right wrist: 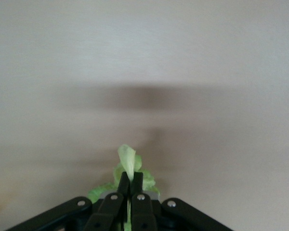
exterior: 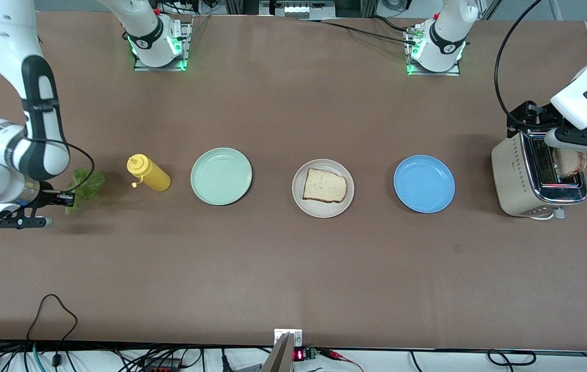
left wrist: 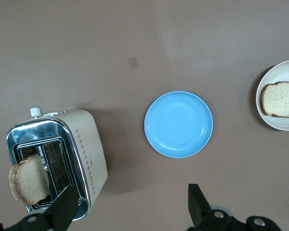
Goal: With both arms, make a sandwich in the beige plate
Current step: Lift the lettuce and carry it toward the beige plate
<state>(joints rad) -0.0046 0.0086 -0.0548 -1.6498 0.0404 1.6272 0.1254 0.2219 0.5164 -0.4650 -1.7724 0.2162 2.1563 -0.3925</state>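
right tool (exterior: 68, 198) at the right arm's end of the worktop (exterior: 293, 279), fingers pinched together on the lettuce leaf (exterior: 87, 187). beige plate (exterior: 323, 188) mid-worktop carries one bread slice (exterior: 325, 186), between mint-green plate (exterior: 221, 176) and blue plate (exterior: 424, 184); mustard bottle (exterior: 148, 173) lies beside the mint one. left tool (left wrist: 132, 207) hangs spread wide, gripping nothing, over the toaster (exterior: 536, 178), where the second slice (left wrist: 30, 179) stands in a slot. judgement: lift the leaf clear of the bottle, carry level, release low over the plated slice.
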